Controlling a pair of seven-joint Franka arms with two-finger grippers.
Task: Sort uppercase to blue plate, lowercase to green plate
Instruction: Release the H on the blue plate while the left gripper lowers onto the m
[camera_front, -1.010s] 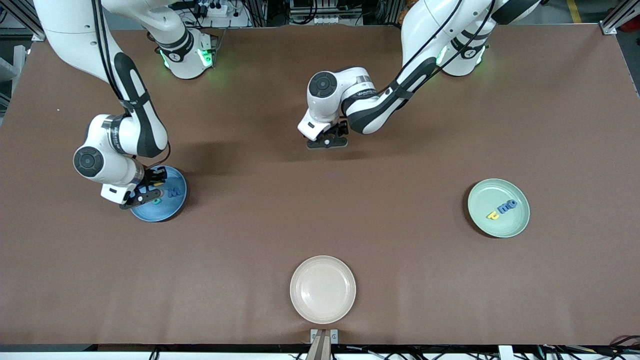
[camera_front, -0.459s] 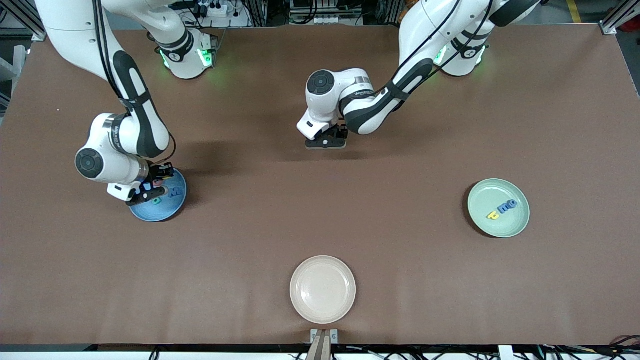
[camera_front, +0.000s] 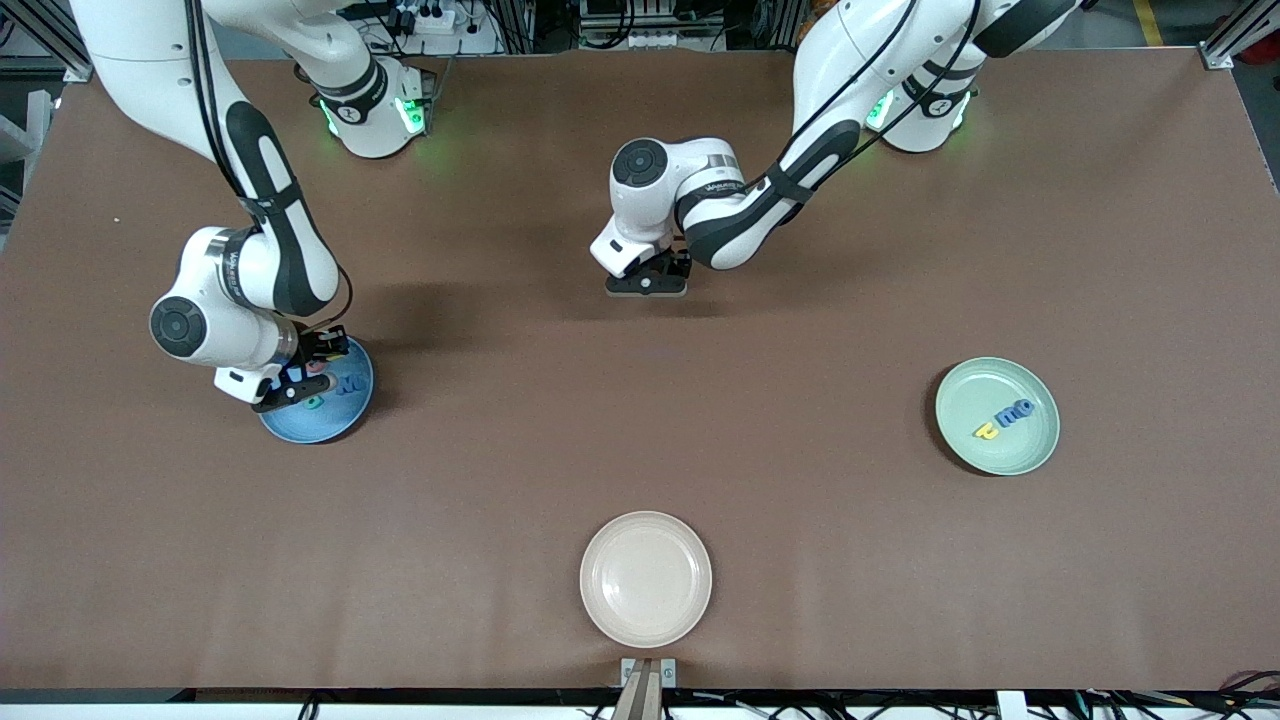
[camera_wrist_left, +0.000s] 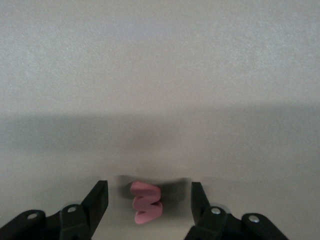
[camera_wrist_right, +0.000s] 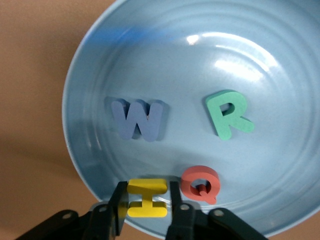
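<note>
Wide bare brown table (camera_front: 800, 300) is being left open around all three plates, and only the cream one is lying close to a table edge. Taking the front view as a clock face, the blue plate (camera_front: 330, 425) is being seen at about nine o'clock, toward the right arm's end. The green plate (camera_front: 1010, 452) is lying near four o'clock, toward the left arm's end. The cream plate (camera_front: 646, 579) is lying at six o'clock, close to the table edge nearest the camera.

Four capitals are being counted at the blue plate. The blue W (camera_wrist_right: 137, 120), teal R (camera_wrist_right: 229, 114) and red Q (camera_wrist_right: 200, 184) are lying flat in it, apart from one another. The yellow H (camera_wrist_right: 147, 198) is being gripped at the plate's rim by the right gripper (camera_wrist_right: 147, 189), whose jaws are pressed against its two sides.

Three lowercase letters are lying in the green plate: one yellow letter (camera_front: 985, 431) and two blue letters (camera_front: 1018, 411), close together.

The fourth, a pink lowercase letter (camera_wrist_left: 146, 202), is lying on the bare table near the middle, toward twelve o'clock. It is being straddled by the left gripper (camera_wrist_left: 149, 189), whose jaws are spread with a gap showing on each side of the letter.
</note>
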